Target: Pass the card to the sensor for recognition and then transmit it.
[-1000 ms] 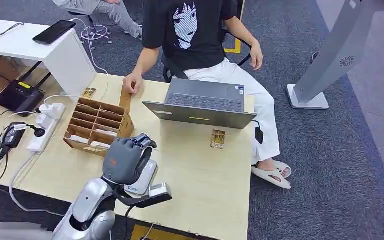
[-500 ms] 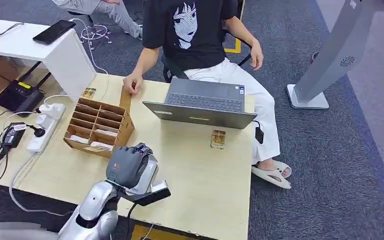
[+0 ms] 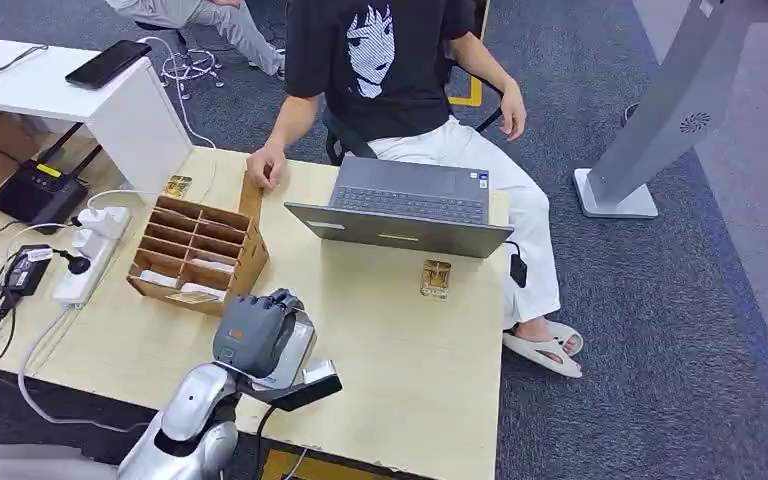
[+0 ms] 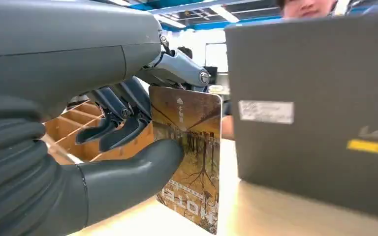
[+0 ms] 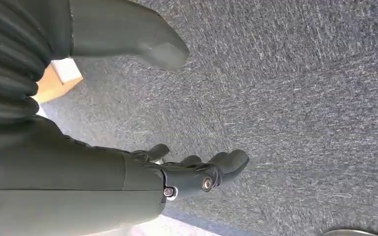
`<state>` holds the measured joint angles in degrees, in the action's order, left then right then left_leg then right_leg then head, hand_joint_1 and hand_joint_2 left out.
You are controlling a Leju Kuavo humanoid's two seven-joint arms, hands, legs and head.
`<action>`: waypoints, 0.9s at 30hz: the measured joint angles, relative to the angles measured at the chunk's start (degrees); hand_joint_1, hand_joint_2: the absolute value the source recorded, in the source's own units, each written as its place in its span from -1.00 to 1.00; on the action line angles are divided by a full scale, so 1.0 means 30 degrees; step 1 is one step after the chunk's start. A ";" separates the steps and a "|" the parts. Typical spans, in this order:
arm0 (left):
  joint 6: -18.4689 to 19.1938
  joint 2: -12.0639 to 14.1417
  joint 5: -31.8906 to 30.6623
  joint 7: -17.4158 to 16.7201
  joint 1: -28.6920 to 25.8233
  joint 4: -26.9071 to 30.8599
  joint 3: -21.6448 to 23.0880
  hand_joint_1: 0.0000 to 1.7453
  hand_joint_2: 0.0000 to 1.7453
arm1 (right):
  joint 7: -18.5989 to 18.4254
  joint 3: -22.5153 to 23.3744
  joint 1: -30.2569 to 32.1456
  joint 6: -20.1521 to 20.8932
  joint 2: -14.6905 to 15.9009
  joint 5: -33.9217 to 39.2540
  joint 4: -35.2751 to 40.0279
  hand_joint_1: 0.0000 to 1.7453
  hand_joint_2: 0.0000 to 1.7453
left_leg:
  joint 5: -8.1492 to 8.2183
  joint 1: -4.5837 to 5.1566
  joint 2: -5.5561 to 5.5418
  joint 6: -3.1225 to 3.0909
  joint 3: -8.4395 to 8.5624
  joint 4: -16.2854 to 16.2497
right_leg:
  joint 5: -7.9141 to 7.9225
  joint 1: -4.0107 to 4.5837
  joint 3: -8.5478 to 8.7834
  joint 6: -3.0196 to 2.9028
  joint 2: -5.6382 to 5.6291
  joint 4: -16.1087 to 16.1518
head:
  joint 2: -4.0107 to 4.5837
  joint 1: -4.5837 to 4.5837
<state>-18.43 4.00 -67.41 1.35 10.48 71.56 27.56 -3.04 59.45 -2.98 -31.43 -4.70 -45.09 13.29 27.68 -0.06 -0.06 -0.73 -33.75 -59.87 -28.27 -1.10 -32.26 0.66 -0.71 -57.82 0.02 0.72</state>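
Observation:
My left hand (image 3: 253, 335) sits low over the near edge of the table (image 3: 410, 360), right on top of a white card sensor (image 3: 299, 350). In the left wrist view its thumb (image 4: 142, 169) and fingers pinch a card (image 4: 192, 157) printed with autumn trees, held upright just above the tabletop. In the head view the hand hides the card. My right hand (image 5: 197, 172) hangs over grey carpet, fingers apart and holding nothing.
A cardboard divider box (image 3: 198, 255) stands just beyond my left hand. An open laptop (image 3: 405, 210) faces a seated person (image 3: 380, 70), whose hand rests by the box. Another card (image 3: 436, 278) lies near the laptop, and one more card (image 3: 177, 185) behind the box. A power strip (image 3: 90, 255) lies at the left.
My left hand has come down and toward me with the card, from above the sensor to right over it. In the last half second it barely moved.

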 joint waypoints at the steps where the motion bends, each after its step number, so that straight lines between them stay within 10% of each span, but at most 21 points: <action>1: -0.0197 -0.0044 -0.0138 -0.0029 0.0029 -0.0284 -0.0102 1.00 1.00 | 0.0000 0.0000 0.0000 0.0022 0.0000 -0.0058 0.0000 -1.00 1.00 | 0.0000 0.0000 0.0000 0.0000 0.0000 0.0000 | 0.0000 0.0000 0.0000 0.0000 0.0000 0.0000 | 0.0000 0.0007; 27: -0.1354 -0.0619 -0.2215 -0.1785 0.1163 -0.6163 -0.3278 1.00 1.00 | -0.0197 0.0182 -0.0027 0.0401 0.0000 -0.0947 0.0000 -1.00 1.00 | -0.0003 0.0001 -0.0031 0.0003 0.0119 0.0019 | -0.0001 0.0002 0.0150 -0.0001 0.0051 -0.0001 | 0.0001 0.0007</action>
<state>-22.49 2.14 -74.05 -4.00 13.97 53.07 17.73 -3.63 60.00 -3.06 -30.23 -4.70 -47.93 13.29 27.67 -0.06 -0.15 -0.72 -33.40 -59.81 -28.27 -1.09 -31.80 0.65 -0.56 -57.83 0.02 0.74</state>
